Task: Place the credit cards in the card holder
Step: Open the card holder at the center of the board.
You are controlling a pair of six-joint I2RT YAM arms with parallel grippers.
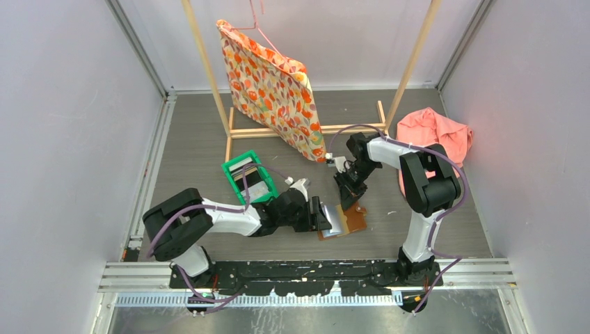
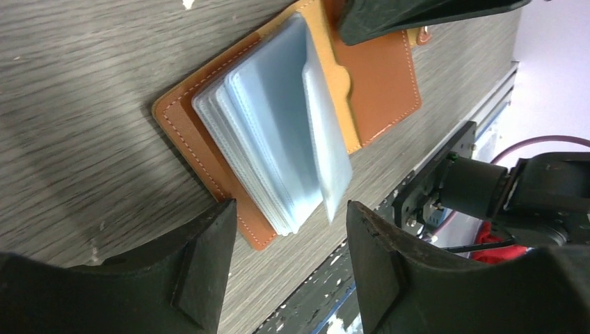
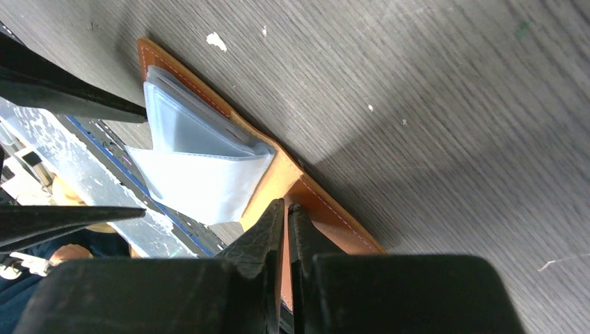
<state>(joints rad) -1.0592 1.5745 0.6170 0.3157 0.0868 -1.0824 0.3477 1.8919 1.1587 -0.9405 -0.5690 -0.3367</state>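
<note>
Right gripper [image 3: 286, 212], clamped on the card holder [image 2: 383, 83], should pin it flat while the open, empty left gripper [image 2: 289, 219] lifts away gently.

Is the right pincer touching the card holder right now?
Touching. The right wrist view shows the right pincer closed on the tan inner flap of the card holder, with leather pinched between its fingertips.

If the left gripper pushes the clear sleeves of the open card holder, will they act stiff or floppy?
Probably floppy: the top one of the clear sleeves curls up off the stack. Likely slippery too, as the plastic looks smooth and glossy. The card holder itself should hardly slide, since the right gripper pinches its cover.
</note>
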